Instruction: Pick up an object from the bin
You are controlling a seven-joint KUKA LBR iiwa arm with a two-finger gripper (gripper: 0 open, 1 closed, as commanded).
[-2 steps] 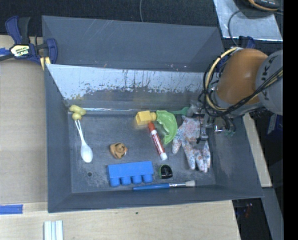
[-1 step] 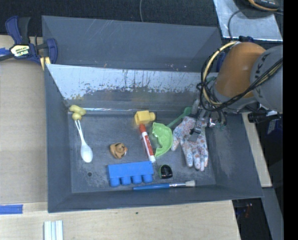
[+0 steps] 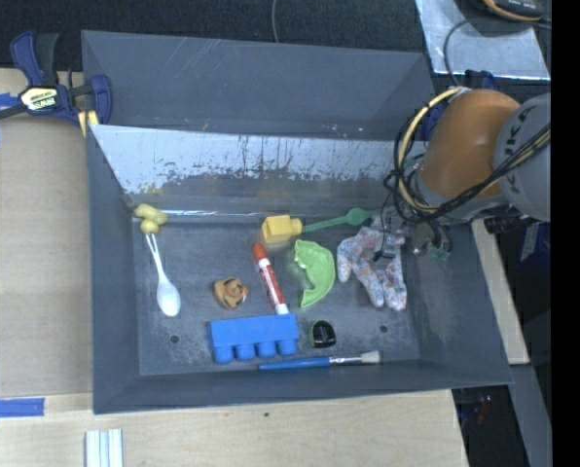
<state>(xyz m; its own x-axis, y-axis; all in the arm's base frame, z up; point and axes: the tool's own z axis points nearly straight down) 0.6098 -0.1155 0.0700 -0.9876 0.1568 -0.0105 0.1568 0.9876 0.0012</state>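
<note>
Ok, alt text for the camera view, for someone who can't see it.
The arm's claw hangs over a pale patterned cloth at the right of the bin; a red marker, green piece, blue block and white spoon lie leftward.

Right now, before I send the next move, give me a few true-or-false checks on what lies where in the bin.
1. The gripper hangs over the pale patterned cloth piece in the right part of the bin. True.
2. The blue studded block lies against the far wall. False: it lies by the near wall, beside a small black thing.
3. The red marker lies between the brown lump and the green curved piece. True.
4. The white spoon lies under the gripper. False: it lies at the left side, far from it.
5. The yellow block sits on the blue block. False: it lies apart, further back.
</note>
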